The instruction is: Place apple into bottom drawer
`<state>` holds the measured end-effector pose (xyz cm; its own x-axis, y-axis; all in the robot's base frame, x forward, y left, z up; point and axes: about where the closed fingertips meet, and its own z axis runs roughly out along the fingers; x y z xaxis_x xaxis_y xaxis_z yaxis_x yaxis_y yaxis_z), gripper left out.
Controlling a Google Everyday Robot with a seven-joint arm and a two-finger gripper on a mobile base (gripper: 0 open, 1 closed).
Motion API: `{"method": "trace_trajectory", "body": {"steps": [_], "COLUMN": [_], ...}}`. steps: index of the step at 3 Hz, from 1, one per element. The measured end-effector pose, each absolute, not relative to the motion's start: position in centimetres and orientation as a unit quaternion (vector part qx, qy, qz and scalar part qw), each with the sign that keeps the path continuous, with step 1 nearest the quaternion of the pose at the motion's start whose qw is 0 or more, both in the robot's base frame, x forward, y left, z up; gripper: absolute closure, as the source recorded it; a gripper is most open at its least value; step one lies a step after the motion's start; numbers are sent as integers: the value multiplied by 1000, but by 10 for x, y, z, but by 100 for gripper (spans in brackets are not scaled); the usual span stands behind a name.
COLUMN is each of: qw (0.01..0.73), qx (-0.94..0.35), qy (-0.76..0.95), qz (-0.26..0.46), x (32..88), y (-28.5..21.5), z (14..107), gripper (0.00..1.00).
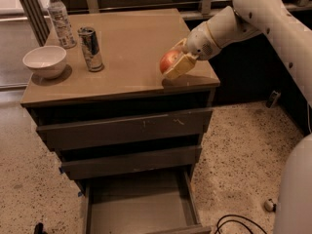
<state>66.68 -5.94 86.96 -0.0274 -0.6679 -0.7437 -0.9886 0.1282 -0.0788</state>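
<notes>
**Apple held in the gripper over the cabinet's front right corner**

The white arm (263, 9) comes in from the upper right and slopes down and to the left. Its wrist ends above the right side of the cabinet top (131, 38). The gripper (174, 61) points left and slightly downward, close to the top's front edge.

Its fingers are clamped on the apple (166, 60). One yellowish finger pad (180, 67) presses against the fruit's near, lower-right side. The other finger sits behind the apple and is mostly hidden. The red-orange apple sticks out to the left of the pads, and a dark shadow lies on the wood just beneath it and the gripper. The apple is held just clear of the surface.

The bottom drawer (136, 201) is pulled open well below, its flat grey floor showing. The two drawers above it are shut.

On the left of the top stand a white bowl (45, 61), a can (91, 48) and a water bottle (60, 17), well apart from the gripper.
</notes>
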Motion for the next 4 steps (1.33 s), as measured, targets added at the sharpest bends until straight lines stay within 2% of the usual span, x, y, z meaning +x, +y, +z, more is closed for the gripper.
{"method": "trace_trajectory", "body": {"steps": [2,3,4], "qw": [294,233,232], "qx": [-633,-617,-618], "qy": [670,689,689], "qz": [251,300,301], "x": [560,505,504], "y": [-65,-70,-70], "z": [857,816,815], "gripper": [100,100,100]}}
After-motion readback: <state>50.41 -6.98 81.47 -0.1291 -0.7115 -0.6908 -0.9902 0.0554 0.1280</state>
